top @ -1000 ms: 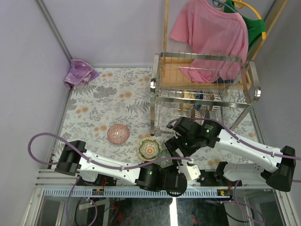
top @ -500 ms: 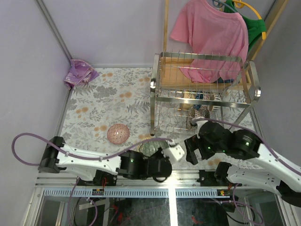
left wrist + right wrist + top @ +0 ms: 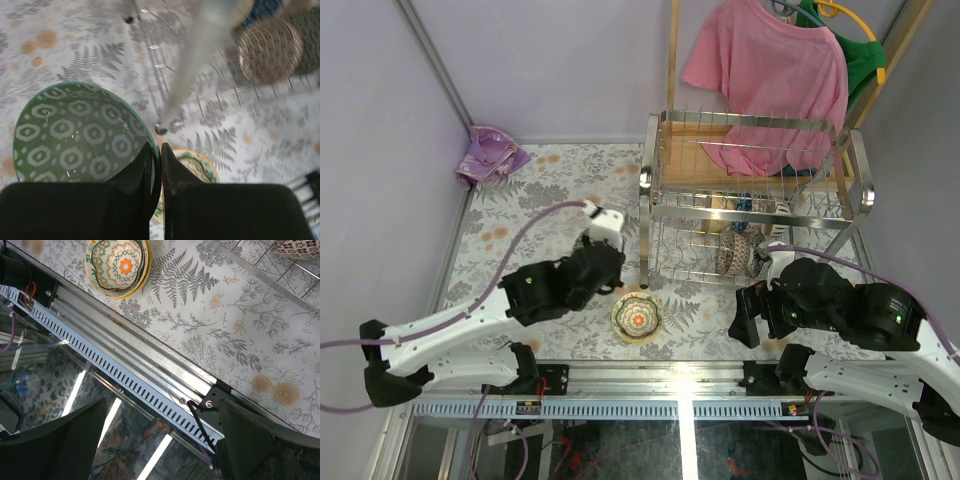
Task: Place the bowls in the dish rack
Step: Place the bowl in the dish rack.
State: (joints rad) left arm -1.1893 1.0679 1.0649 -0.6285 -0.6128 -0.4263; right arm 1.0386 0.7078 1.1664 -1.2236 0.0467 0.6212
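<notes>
My left gripper is shut on the rim of a green bowl with white ring marks, held above the table. In the top view that gripper hangs just left of the dish rack, and the arm hides the green bowl. A yellow-rimmed patterned bowl sits on the table below and right of it, also visible as the yellow bowl. Two patterned bowls lie in the rack's lower tier. My right gripper is open and empty over the table's near edge.
A rack corner post stands just ahead of the held bowl. A pink shirt hangs on a wooden stand behind the rack. A purple cloth lies in the far left corner. The metal front rail runs under the right gripper.
The left arm swung from the near edge up to the rack's left side, carrying the green bowl. The right arm rose and moved a little to the right.
</notes>
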